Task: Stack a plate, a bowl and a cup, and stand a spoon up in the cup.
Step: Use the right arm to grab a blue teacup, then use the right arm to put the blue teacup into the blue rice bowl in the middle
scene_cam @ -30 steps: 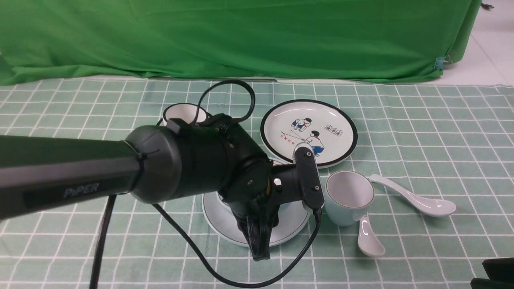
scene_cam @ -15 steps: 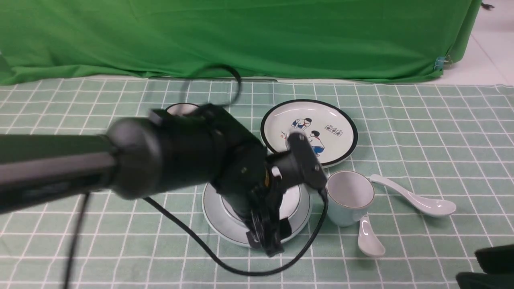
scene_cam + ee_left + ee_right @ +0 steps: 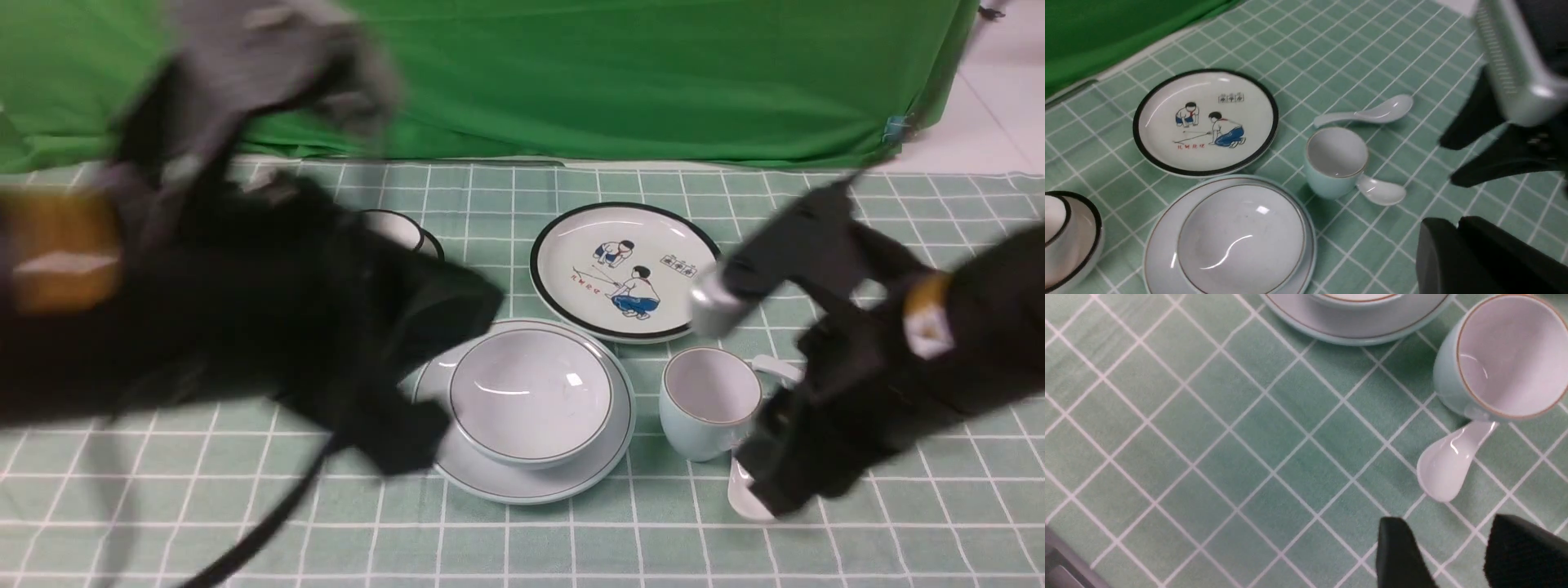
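Pale-blue bowl is sitting in the plate, cup standing just beside. Right fingers are hovering apart near the cup; left fingers are blurring, can't tell.

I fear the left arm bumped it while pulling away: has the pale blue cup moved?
No. The cup stands where it did, with the same gap from the cartoon plate rim.
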Action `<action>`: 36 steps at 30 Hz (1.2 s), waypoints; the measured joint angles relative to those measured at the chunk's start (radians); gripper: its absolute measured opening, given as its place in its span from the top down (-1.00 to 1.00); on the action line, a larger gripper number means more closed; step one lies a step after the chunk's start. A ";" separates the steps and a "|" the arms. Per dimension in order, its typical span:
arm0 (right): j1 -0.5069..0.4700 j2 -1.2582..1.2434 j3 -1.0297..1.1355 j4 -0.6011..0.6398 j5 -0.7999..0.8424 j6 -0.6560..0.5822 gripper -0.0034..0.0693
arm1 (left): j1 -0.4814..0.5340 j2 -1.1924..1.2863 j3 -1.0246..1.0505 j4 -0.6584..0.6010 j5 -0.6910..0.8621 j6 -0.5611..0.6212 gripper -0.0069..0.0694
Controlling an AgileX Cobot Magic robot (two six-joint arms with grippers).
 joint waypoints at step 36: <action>-0.022 0.452 -0.457 0.087 0.163 -0.177 0.69 | 0.000 -0.436 0.559 -0.081 -0.374 0.020 0.79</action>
